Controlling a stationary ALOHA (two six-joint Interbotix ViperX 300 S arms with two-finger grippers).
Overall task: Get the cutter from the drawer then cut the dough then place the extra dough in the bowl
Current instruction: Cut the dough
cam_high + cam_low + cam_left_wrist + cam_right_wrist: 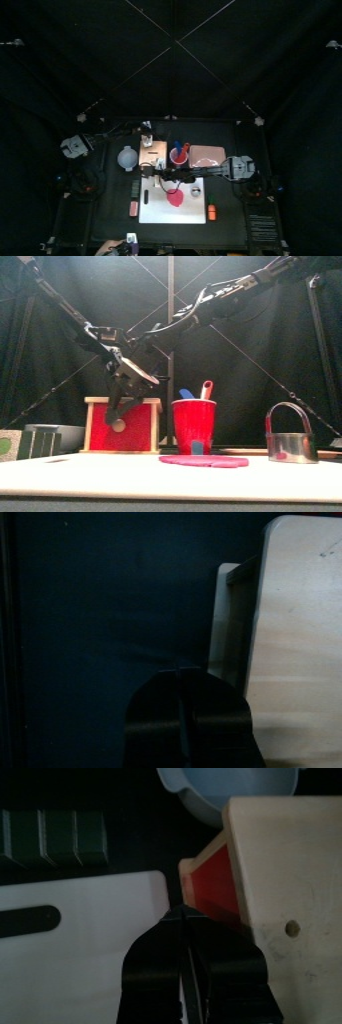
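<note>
The cutter (291, 441) was found standing on the white cutting board at 3 o'clock of the red cup (194, 424), outside the wooden box (123, 402). The dough (203, 461) lay whole on the white cutting board (80, 958), so the cutting was judged not yet begun. The right gripper (182, 928) was seen closed on nothing, its tip just beside the red drawer front (207, 878). The left gripper (187, 687) appeared closed and empty just behind the box. A push there could slide the light box toward the bowl (127, 158) at its 9 o'clock, and the two arms, crowded at the box, could be knocked together. Whether the drawer was fully shut could not be made out, nor whether either gripper touched the box. The drawer's inside was hidden.
</note>
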